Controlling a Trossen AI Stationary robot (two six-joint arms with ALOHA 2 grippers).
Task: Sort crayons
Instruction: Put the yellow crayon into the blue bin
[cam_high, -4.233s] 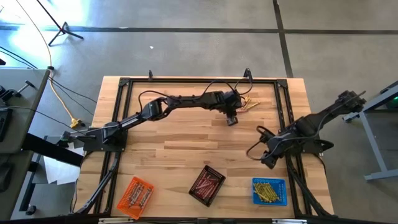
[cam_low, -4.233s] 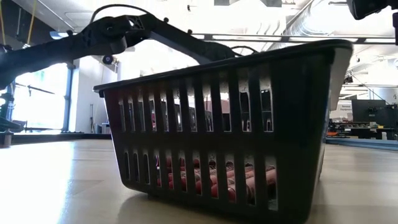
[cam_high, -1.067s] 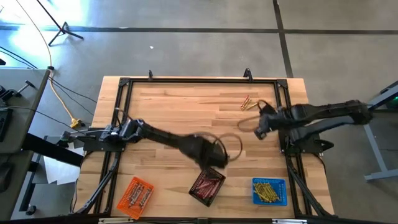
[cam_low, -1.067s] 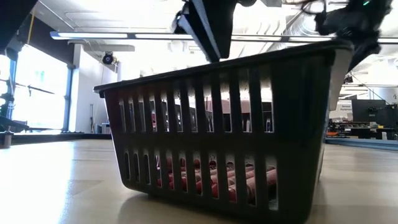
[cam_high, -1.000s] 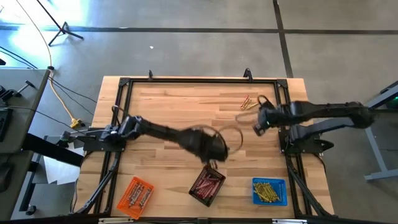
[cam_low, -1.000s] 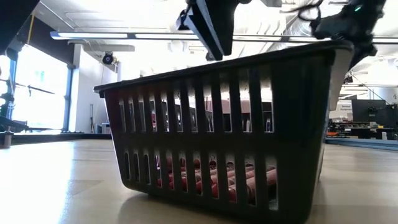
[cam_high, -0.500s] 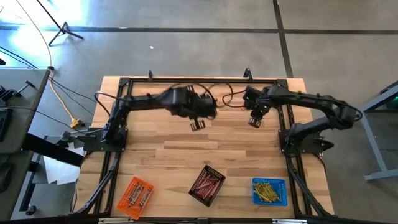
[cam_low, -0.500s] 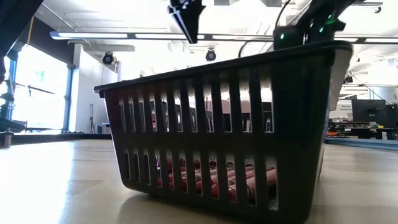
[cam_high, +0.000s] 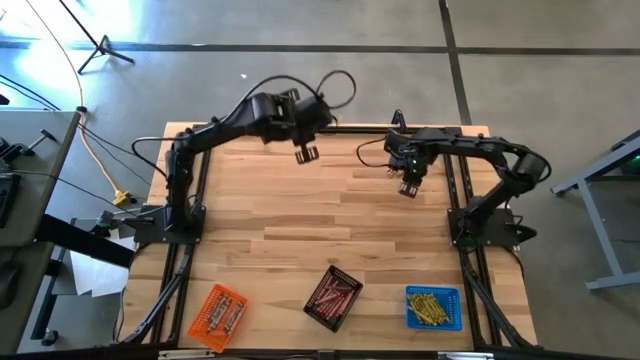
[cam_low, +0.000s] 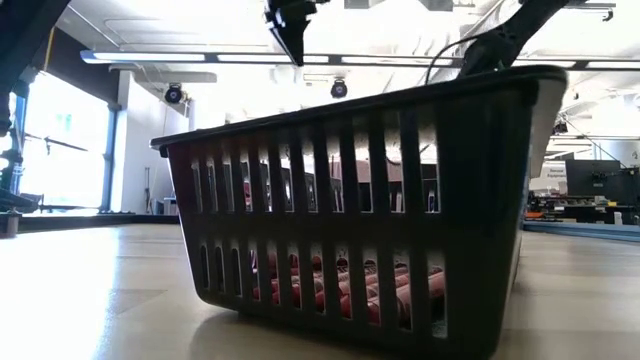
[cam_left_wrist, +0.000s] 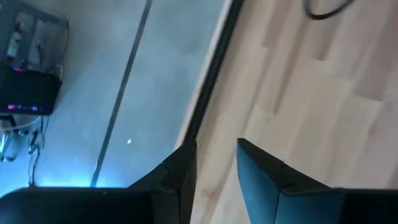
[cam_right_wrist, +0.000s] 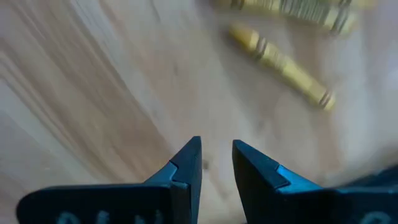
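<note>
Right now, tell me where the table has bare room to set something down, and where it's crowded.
The widest bare wood lies mid-table, between the arms' far reach and the near row of trays. Crowded spots: the near edge, with the orange tray, black tray and blue tray; and the far right, where the right gripper hovers by loose yellow crayons.

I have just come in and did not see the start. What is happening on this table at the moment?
Two robot arms are sorting crayons into three trays at the near edge of the table: an orange tray, a black tray with reddish crayons, and a blue tray with yellow ones. The right gripper is at the far side, open and empty, above loose yellow crayons on the wood. The left gripper hangs at the far edge, also open and holding nothing.
</note>
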